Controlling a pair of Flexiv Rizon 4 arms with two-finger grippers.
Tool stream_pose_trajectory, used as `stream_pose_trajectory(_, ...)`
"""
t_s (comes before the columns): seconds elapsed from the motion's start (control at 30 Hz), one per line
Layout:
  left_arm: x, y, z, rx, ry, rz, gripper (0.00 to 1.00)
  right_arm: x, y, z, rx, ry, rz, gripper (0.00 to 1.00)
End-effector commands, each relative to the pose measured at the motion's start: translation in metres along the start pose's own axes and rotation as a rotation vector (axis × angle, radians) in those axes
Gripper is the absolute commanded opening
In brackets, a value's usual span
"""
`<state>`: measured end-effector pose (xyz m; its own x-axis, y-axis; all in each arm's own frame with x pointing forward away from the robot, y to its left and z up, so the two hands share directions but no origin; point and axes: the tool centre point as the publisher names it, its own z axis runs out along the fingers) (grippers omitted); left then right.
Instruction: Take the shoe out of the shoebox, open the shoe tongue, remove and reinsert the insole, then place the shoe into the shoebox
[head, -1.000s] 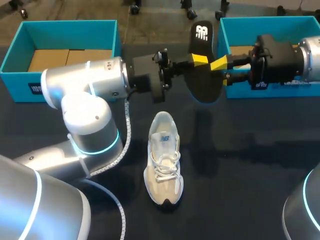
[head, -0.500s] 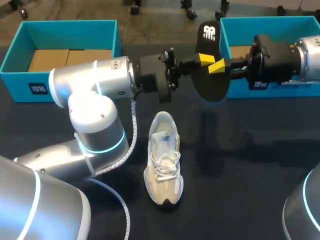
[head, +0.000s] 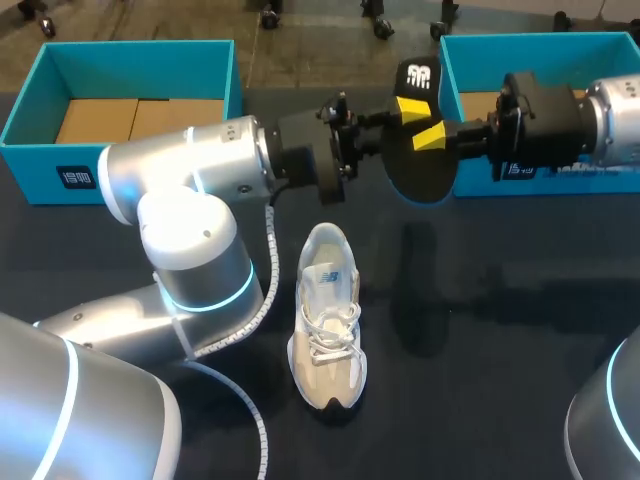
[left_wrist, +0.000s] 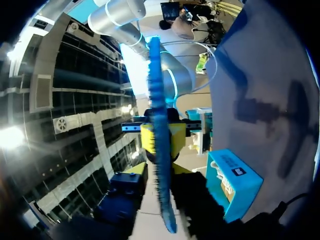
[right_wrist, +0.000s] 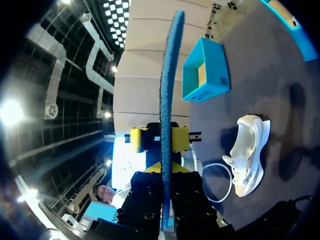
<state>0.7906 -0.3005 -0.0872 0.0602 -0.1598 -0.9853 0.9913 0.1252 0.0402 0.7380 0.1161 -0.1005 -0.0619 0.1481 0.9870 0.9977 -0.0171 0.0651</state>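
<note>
Left gripper (head: 408, 108) is opening and right gripper (head: 431, 137) pinches the insole (head: 420, 168) above the table's (head: 520, 300) back edge; the shoe (head: 327, 320) lies mid-table. If one pulls early, the insole could twist or drop.

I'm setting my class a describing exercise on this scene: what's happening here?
The right arm alone holds a black insole up off the table. The left claw is opening and the right claw is shut on it, near the right-hand teal shoebox. The white shoe lies on the table, the insole not yet back inside.
</note>
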Motion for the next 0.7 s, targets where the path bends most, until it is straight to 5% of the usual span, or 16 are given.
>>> stream_pose_trajectory(0.03,-0.007,0.000,-0.013,-0.023,0.020,-0.056,1.00,-0.004,0.000,-0.003,-0.015,0.001,-0.034,0.00)
stream_pose_trajectory(0.2,-0.004,0.006,-0.036,-0.042,0.079,-0.156,1.00,-0.003,0.005,-0.004,0.014,-0.031,-0.112,0.00)
stream_pose_trajectory(0.7,0.007,0.016,-0.105,-0.144,0.220,-0.346,1.00,-0.008,0.016,-0.013,-0.062,-0.048,-0.222,0.00)
